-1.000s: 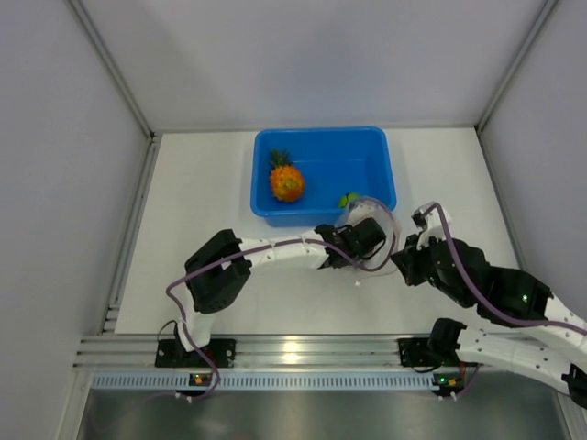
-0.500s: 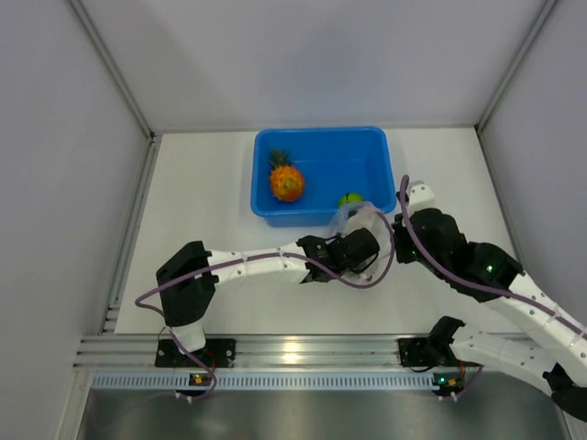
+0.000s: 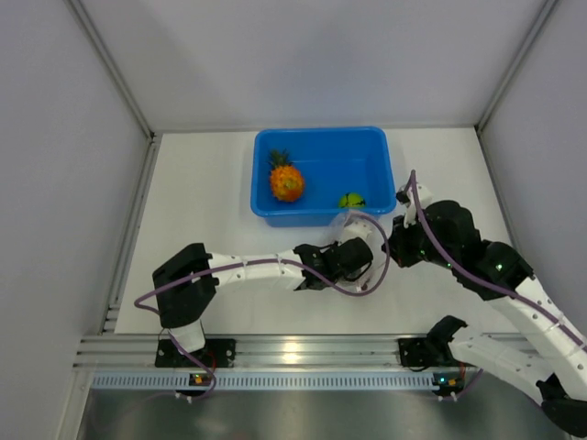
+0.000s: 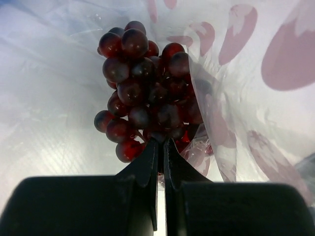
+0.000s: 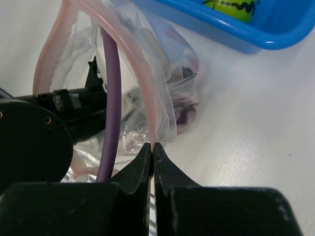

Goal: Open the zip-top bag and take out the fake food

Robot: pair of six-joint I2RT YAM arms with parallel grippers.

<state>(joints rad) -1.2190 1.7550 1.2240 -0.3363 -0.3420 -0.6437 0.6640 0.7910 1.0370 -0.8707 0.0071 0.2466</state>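
Note:
The clear zip-top bag point(image 3: 359, 240) lies on the table just in front of the blue tub point(image 3: 323, 174); its pink zip strip point(image 5: 129, 59) arches open. My left gripper point(image 4: 161, 142) is inside the bag, shut on the dark purple grape bunch point(image 4: 147, 93). My right gripper point(image 5: 152, 145) is shut on the bag's pink zip edge and holds the mouth open; in the top view it sits right of the bag point(image 3: 396, 246). The orange pineapple point(image 3: 285, 181) and the green round fruit point(image 3: 350, 199) lie in the tub; the green fruit also shows in the right wrist view point(image 5: 230, 7).
The blue tub stands at the back centre of the white table point(image 3: 202, 220). Grey enclosure walls rise left, right and behind. A metal rail point(image 3: 293, 353) runs along the near edge. The left arm's purple cable point(image 5: 109, 98) loops through the bag's mouth.
The left arm has drawn back slightly toward the near left inside the bag. The right gripper has barely moved, holding the bag's zip edge.

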